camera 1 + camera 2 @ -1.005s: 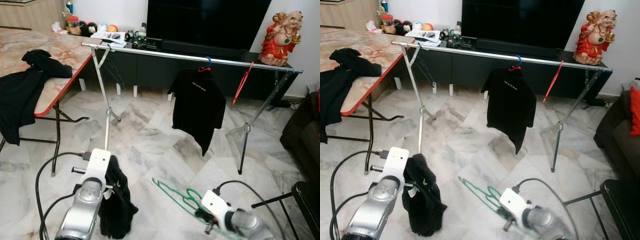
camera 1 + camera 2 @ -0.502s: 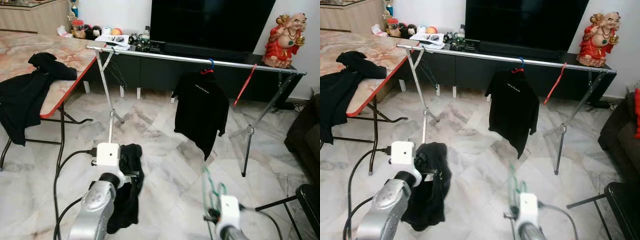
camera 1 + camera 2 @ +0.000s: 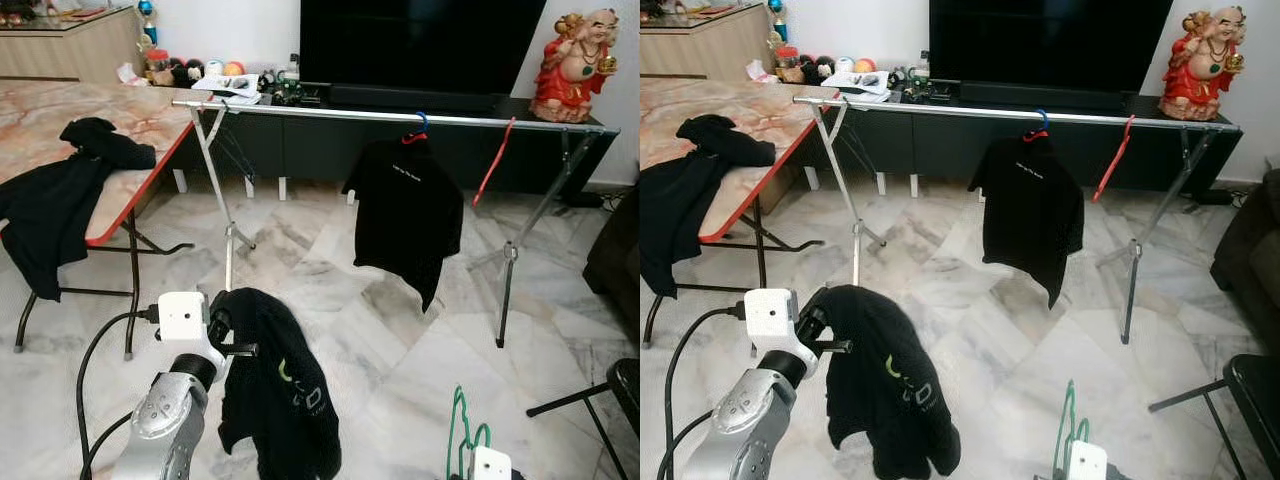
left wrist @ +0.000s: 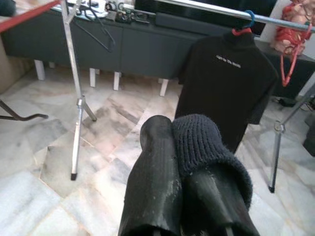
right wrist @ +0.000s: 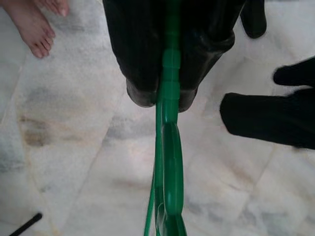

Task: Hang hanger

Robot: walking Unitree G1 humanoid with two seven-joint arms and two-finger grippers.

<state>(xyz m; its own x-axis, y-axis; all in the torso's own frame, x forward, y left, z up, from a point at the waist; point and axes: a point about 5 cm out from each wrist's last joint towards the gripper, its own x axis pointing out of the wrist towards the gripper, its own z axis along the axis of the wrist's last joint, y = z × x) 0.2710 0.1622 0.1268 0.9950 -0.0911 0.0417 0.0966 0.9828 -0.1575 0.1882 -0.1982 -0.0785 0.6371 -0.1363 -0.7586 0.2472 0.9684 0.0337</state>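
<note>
Green plastic hanger pinched in my right gripper, low, upright. Left gripper clamps a black garment, probably for dressing; rail well apart.

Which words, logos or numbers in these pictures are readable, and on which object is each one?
None can be read.
Black T-shirt hanging on the metal rail: one line of white print, too blurred.
Black garment held by the left gripper: green-and-grey logo, letters illegible.
</note>
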